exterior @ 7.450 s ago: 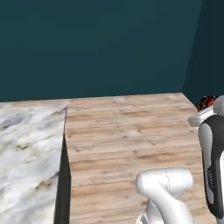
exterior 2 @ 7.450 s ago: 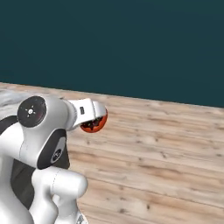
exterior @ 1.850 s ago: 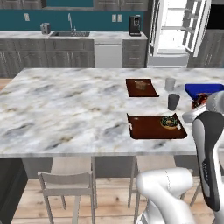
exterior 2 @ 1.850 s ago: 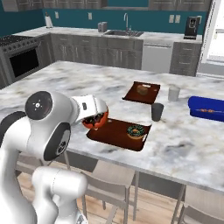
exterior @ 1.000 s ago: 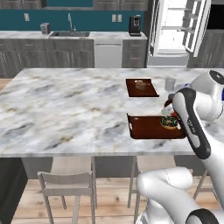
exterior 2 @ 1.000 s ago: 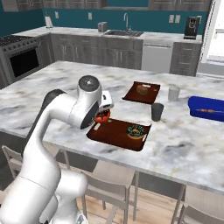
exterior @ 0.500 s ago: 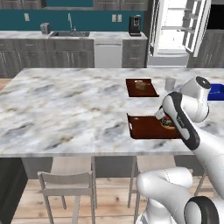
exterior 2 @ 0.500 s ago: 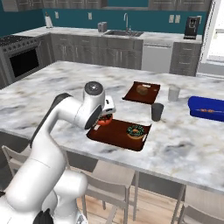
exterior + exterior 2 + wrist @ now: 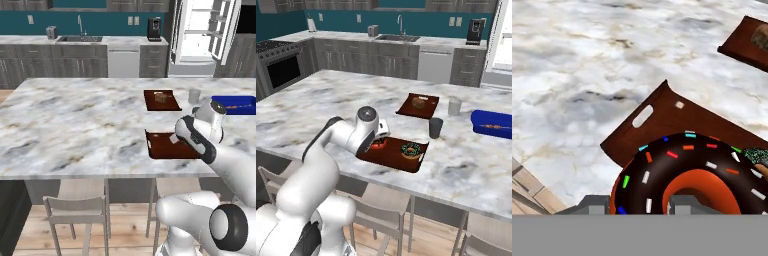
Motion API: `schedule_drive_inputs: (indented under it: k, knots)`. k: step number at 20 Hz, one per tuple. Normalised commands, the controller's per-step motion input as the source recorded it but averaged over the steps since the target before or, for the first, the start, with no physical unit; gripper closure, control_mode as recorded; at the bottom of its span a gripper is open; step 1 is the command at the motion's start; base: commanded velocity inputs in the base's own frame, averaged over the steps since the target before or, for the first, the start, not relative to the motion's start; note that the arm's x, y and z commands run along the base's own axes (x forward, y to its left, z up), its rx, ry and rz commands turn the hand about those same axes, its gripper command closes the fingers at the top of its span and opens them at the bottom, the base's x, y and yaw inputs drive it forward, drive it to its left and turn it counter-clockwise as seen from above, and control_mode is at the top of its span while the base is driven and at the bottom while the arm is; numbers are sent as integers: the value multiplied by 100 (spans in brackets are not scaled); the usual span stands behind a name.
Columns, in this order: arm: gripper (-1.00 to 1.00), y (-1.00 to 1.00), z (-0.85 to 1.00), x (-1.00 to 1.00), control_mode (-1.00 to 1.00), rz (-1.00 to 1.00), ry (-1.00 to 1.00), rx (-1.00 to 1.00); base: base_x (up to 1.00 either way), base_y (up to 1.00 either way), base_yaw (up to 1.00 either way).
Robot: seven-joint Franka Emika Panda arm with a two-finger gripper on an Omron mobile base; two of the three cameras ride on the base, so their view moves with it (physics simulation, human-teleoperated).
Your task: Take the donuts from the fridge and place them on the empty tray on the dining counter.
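Now placing: fingers (image 9: 637, 205) grip the dark donut (image 9: 687, 175), jaws pinched across the ring's near side at the bottom of the hand view, one tip outside, one in the hole. Donut hangs over the tray (image 9: 662, 120), low, at its handle-slot end; contact with the tray floor can't be told.

In the right base view the gripper (image 9: 377, 141) sits at centre frame over the tray's (image 9: 388, 155) left half, red-orange donut (image 9: 378, 144) just under it. Second donut (image 9: 411, 149), tan with dark sprinkled icing, already lies in the tray's right half, near but apart from the held one. Left base view: hand (image 9: 186, 134) over tray (image 9: 160, 146), right of centre on the desk (image 9: 75, 120).

To do it well, I'd judge:
- lower straight down until the donut rests flat, then open; dropping from height could roll it off the low rim
- keep it left of the placed donut, no nudging it
- stay inside the rim, clear of the handle slot
- open fully before lifting, inner finger must clear the hole
- retreat upward, not sideways

Twin tray with tan block (image 9: 418, 103), dark cup (image 9: 435, 127), blue tray (image 9: 491, 124) lie farther back, out of the way. Fridge (image 9: 200, 35) stands open, upper right of left base view.
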Motion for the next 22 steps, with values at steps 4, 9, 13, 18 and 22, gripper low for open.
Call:
schedule_drive_inputs:
  k: [4, 9, 13, 18, 22]
  knots:
    - [100, 0, -43, 54, -100, 0, 0, 0, 0, 0, 0]
    - [100, 0, -41, 59, -100, 0, 1, 0, 0, 0, 0]
    - [100, 0, -37, 54, -100, 0, 0, 0, 0, 0, 0]
    - [100, -3, -29, 50, -100, 0, 0, 0, 0, 0, 0]
    - [100, -14, -29, 43, -100, 0, 0, 0, 0, 0, 0]
